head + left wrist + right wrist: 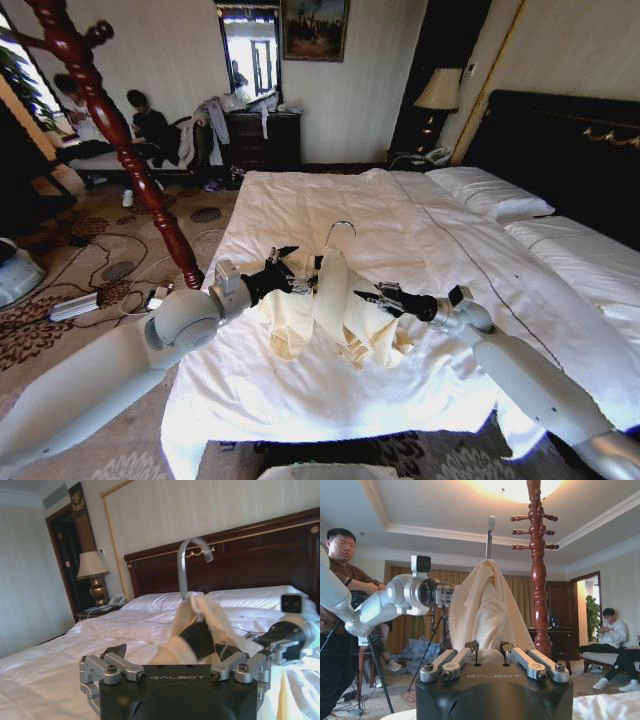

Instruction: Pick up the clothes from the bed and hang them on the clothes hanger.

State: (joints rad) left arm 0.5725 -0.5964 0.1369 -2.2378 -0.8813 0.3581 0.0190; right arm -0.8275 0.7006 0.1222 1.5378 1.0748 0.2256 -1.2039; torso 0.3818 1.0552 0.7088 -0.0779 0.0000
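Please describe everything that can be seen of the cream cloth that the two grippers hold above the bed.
The cream cloth is a soft, thin fabric with many folds. It is draped over the clothes hanger, whose silver hook stands up above it, and a dark part of the hanger shows through an opening. It hangs in loose lobes above the white duvet of the bed. The left gripper is at one side of it and the right gripper at the other.

Red-brown wooden coat stand [110, 130], bedside lamp [438, 92], framed painting [314, 28], dark dresser [262, 138]
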